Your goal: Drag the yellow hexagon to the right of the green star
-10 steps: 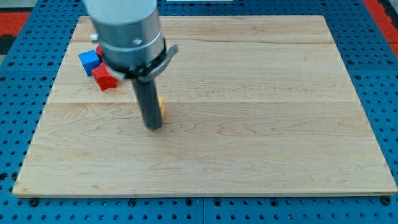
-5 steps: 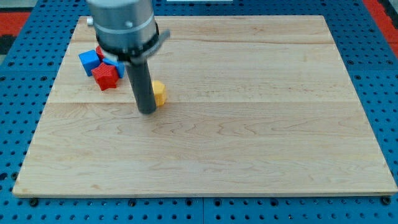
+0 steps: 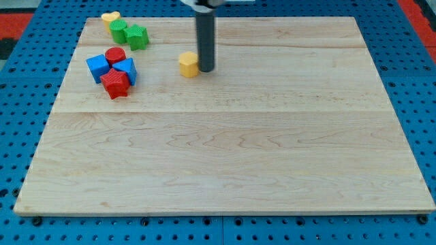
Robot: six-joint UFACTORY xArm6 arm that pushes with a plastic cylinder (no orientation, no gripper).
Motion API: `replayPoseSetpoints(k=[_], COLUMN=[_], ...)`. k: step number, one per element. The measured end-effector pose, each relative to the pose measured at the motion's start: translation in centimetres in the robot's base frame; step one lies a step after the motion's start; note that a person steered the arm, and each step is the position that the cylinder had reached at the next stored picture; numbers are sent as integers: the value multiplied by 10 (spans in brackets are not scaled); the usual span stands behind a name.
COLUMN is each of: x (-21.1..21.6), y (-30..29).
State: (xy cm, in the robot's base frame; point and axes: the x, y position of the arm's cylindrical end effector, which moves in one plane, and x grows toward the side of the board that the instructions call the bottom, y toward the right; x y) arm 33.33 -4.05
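The yellow hexagon (image 3: 189, 64) lies on the wooden board toward the view's upper left. My tip (image 3: 206, 69) stands right against its right side. The green star (image 3: 137, 36) lies up and to the left of the hexagon, near the board's top edge, with a gap of bare board between them. A second green block (image 3: 119, 30) touches the star's left side.
A yellow heart (image 3: 110, 17) lies at the board's top left corner. A cluster sits left of the hexagon: a blue cube (image 3: 98, 67), a red cylinder (image 3: 115, 56), a blue block (image 3: 127, 69) and a red star (image 3: 116, 84).
The arm has swung up and to the right, uncovering the green and yellow blocks at the top. The yellow hexagon has moved up and slightly right. My tip is now on its right side instead of its left.
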Motion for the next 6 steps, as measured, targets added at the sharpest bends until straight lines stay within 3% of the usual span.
replayPoseSetpoints(k=[1,3,4,6], x=[40,-10,-14,-43], y=[29,-54,-75,-74])
